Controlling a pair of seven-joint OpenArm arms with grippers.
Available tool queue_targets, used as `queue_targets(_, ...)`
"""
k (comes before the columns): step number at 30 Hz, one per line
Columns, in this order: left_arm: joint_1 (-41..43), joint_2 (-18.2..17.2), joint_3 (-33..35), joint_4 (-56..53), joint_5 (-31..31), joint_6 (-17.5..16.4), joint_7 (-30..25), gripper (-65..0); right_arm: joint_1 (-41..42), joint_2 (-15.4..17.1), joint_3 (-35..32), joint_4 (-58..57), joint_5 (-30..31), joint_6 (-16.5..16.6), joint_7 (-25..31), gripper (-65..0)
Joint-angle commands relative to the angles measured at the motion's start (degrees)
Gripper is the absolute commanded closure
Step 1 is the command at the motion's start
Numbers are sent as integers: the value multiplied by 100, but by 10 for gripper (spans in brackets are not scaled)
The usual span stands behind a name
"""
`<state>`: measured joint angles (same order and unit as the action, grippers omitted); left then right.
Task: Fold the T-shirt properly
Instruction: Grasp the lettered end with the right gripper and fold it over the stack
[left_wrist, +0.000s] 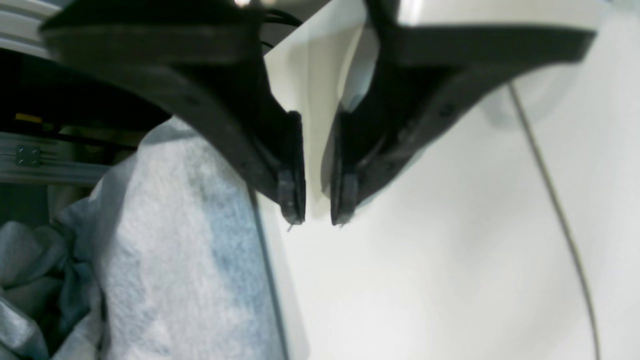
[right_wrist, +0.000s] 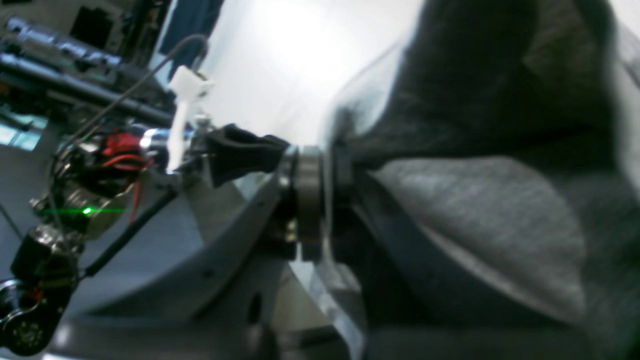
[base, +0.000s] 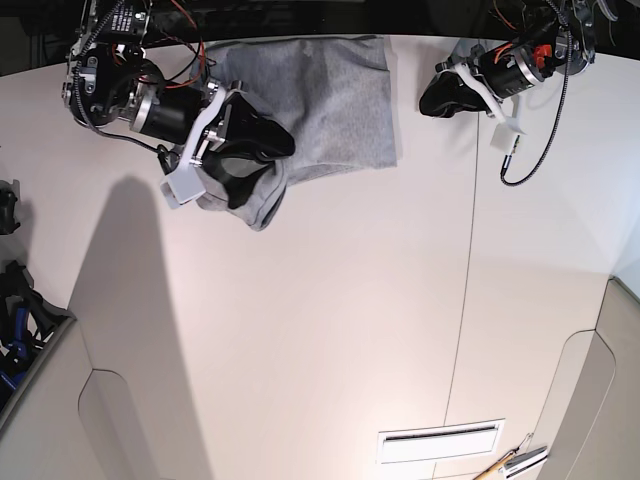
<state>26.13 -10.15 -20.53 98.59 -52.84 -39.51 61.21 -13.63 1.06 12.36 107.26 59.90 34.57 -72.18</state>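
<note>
Grey T-shirt (base: 335, 105) partly folded at top centre of white table (base: 330, 330). Right gripper (base: 250, 160), upper left, clamped on shirt's lower-left edge. Left gripper (left_wrist: 317, 220), upper right, slightly parted, holding nothing, beside shirt.

Both arms (base: 130, 95) carry black claws (base: 245, 150) on white brackets; silver motors; red and black cables.

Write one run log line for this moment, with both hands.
T-shirt: bunched, far table edge | right hand: shut on T-shirt | left hand: open, empty, beside T-shirt
</note>
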Motion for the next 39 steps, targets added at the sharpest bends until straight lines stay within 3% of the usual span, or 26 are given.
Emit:
queue_targets(1, 7, -33, -11, 61, -46, -49, -37, -105, 44, -15, -98, 98, 157, 24, 125, 0)
queue_targets(21, 7, -31, -11, 61, -46, -49, -59, -105, 59, -15, -2173, 96, 138, 22, 234, 0)
queue_targets(29, 7, -31, -11, 61, -46, -49, -59, -105, 59, -15, -2671, 96, -476, 20, 866, 0)
queue_targets(34, 7, -31, -11, 61, -46, -49, -59, -105, 59, -13, -2669, 96, -831, 17, 927, 0)
queue_targets(35, 7, -31, -11, 61, -48, -49, -59, -105, 61, -15, -2669, 96, -868, 17, 933, -37)
queue_targets(37, 7, -31, -11, 61, -48, -49, -59, -105, 59, -15, -2671, 96, -868, 20, 1082, -192)
queue_targets(39, 7, -31, -11, 61, -48, -49, -57, -105, 66, -15, -2669, 96, -846, 17, 1327, -270)
